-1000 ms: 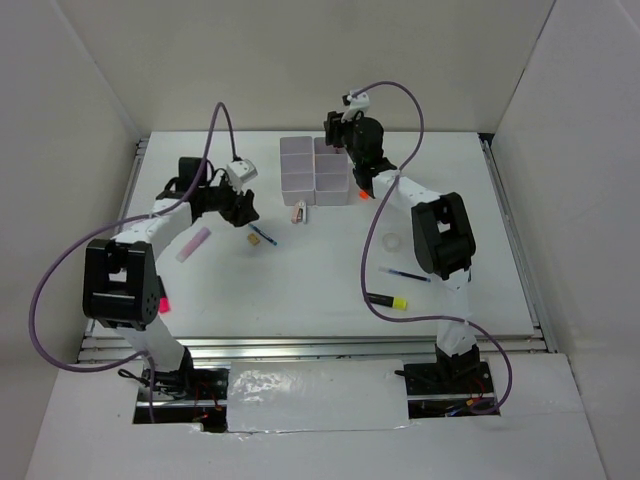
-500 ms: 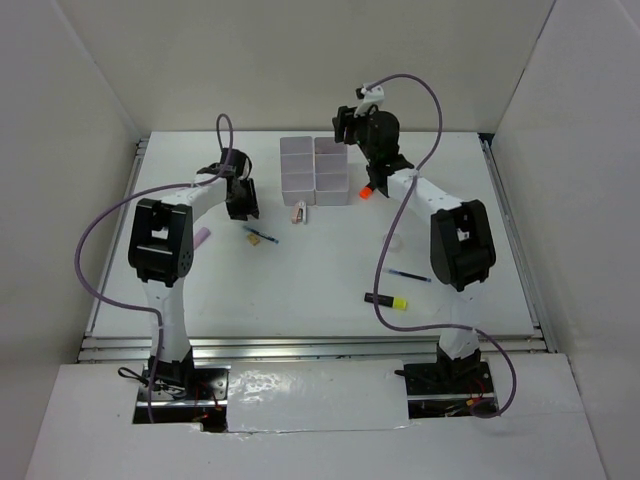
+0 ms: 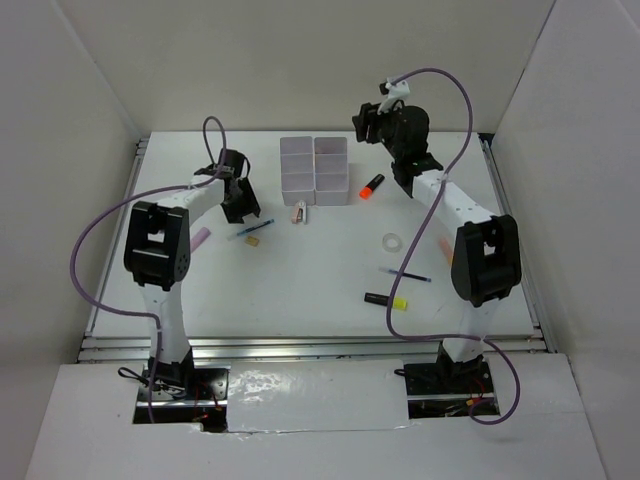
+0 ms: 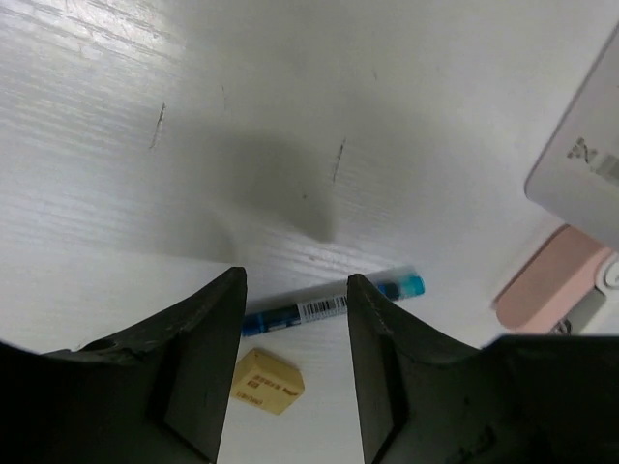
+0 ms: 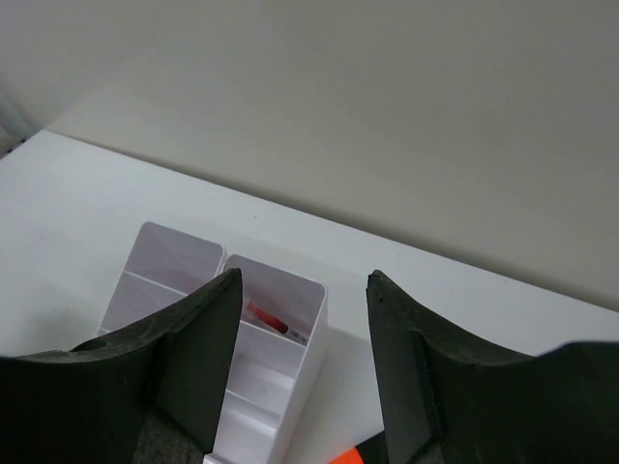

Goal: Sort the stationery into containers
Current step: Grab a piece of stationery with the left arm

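The white containers (image 3: 313,170) stand at the back middle; in the right wrist view (image 5: 232,319) a red pen (image 5: 276,322) lies in the far right bin. My right gripper (image 3: 364,122) (image 5: 302,280) is open and empty, raised behind and to the right of the bins. An orange-and-black highlighter (image 3: 372,185) (image 5: 353,454) lies beside them. My left gripper (image 3: 241,206) (image 4: 295,280) is open and empty, low over a blue pen (image 3: 250,228) (image 4: 329,304) and the tan eraser (image 3: 255,239) (image 4: 268,381). A pink stapler (image 3: 298,212) (image 4: 551,290) lies in front of the bins.
A pink marker (image 3: 200,238) lies at the left. The clear tape ring (image 3: 393,242), a second blue pen (image 3: 405,274) and a yellow-and-black highlighter (image 3: 386,299) lie right of centre. White walls enclose the table (image 3: 320,300).
My right gripper has risen and swung right, away from over the bins, uncovering the orange highlighter. My left arm has folded in, and its gripper stays near the blue pen and eraser.
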Robot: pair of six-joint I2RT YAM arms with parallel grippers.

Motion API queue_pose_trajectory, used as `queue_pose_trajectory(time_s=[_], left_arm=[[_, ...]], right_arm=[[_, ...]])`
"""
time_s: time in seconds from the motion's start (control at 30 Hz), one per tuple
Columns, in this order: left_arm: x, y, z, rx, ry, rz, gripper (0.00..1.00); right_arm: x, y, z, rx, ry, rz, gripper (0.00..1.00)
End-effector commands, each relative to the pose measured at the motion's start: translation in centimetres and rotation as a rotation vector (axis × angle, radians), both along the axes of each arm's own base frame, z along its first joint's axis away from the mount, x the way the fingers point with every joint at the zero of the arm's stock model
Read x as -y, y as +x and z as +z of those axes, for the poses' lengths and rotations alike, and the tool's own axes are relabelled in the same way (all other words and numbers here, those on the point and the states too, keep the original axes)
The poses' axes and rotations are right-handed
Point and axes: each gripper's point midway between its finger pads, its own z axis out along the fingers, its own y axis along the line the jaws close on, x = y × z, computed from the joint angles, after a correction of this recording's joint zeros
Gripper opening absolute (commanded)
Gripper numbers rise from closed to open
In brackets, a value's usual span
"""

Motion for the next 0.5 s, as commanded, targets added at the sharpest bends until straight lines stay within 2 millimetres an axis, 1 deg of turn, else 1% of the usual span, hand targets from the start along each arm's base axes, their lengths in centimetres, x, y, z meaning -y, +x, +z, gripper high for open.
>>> queue_pose_trajectory(time_s=[0.0,0.03,0.07,0.1,0.13,0.17,0.2,0.23,0.27,0.3,0.33,0.4,0.47], left_arm=[[0.5,1.3,5.7,0.185,-0.035,-0.071,0.59],[0.4,0.7,5.6,0.194,-0.017,-0.109,0.59],[0.4,0.7,7.1,0.246,0.005,-0.194,0.6],[1.0,1.0,8.0,0.296,-0.01,-0.273,0.6],[1.4,0.5,8.2,0.319,-0.006,-0.367,0.61],[1.4,0.3,9.1,0.351,-0.009,-0.447,0.62],[2.6,-0.4,9.5,0.397,-0.032,-0.631,0.62],[2.6,-0.7,9.5,0.399,-0.019,-0.687,0.62],[2.5,-0.7,9.3,0.406,0.026,-0.782,0.63],[2.8,-1.1,9.0,0.392,0.022,-0.824,0.62],[2.9,-1.4,8.2,0.345,0.018,-0.856,0.62],[2.9,-1.3,7.0,0.318,0.035,-0.903,0.59],[3.2,-1.1,6.4,0.318,0.05,-0.935,0.58]], right_arm=[[0.4,-1.5,1.0,0.0,-0.031,0.036,0.61],[0.5,-1.6,1.1,0.0,-0.031,0.037,0.61],[0.6,-1.8,1.3,-0.002,-0.032,0.041,0.61],[0.8,-1.8,1.1,-0.011,-0.035,0.044,0.61],[0.4,-2.1,1.1,-0.013,-0.036,0.064,0.61],[0.6,-2.3,1.3,-0.019,-0.039,0.068,0.61],[0.7,-2.4,1.2,-0.021,-0.047,0.075,0.61],[0.4,-2.7,1.2,-0.024,-0.051,0.098,0.61],[0.5,-3.0,1.4,-0.025,-0.055,0.104,0.61],[0.4,-3.2,1.2,-0.032,-0.058,0.115,0.61],[0.5,-3.4,1.2,-0.037,-0.06,0.123,0.61],[0.8,-3.6,1.2,-0.045,-0.06,0.123,0.61],[1.0,-3.8,1.0,-0.055,-0.06,0.125,0.61]])
